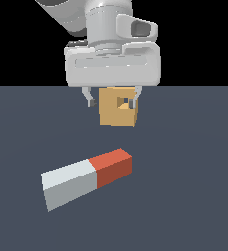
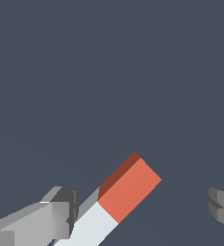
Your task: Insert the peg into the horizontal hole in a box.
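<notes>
The peg (image 1: 86,176) lies flat on the dark floor, its red-orange half toward the exterior view's right and its white half toward the left. The tan box (image 1: 116,115) stands farther back, its small square hole (image 1: 122,102) facing the camera. My gripper (image 1: 113,100) hangs open high above the floor, its fingers showing at either side of the box's top; which is nearer I cannot tell. In the wrist view the peg (image 2: 116,204) lies far below, between the spread fingertips (image 2: 60,214), closer to one of them. The box is out of that view. Nothing is held.
The dark blue-grey floor (image 1: 184,206) spreads evenly around the peg and box. No other objects show in either view.
</notes>
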Action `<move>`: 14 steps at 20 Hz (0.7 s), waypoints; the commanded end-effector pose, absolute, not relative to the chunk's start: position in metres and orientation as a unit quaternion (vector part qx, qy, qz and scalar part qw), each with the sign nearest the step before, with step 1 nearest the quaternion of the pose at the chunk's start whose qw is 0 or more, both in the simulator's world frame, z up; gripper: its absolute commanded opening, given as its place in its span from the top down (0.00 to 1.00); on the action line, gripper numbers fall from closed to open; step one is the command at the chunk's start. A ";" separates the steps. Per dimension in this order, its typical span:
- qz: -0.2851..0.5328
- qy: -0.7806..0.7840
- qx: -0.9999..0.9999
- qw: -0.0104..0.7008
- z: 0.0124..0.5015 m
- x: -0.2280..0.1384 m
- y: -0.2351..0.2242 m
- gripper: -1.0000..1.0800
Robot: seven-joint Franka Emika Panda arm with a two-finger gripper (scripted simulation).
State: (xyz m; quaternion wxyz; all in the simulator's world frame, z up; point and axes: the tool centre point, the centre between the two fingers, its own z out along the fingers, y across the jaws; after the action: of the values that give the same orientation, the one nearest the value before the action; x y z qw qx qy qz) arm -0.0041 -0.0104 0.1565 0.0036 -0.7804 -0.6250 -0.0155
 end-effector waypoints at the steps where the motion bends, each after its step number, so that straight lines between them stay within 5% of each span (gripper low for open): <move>1: -0.014 -0.593 -0.805 0.003 0.148 -0.008 -0.024 0.04; 14: -0.004 -0.382 -0.924 0.000 0.097 -0.054 -0.089 0.04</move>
State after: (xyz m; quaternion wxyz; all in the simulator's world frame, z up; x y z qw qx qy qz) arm -0.0479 -0.0837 0.1018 0.0007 -0.9137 -0.4063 -0.0052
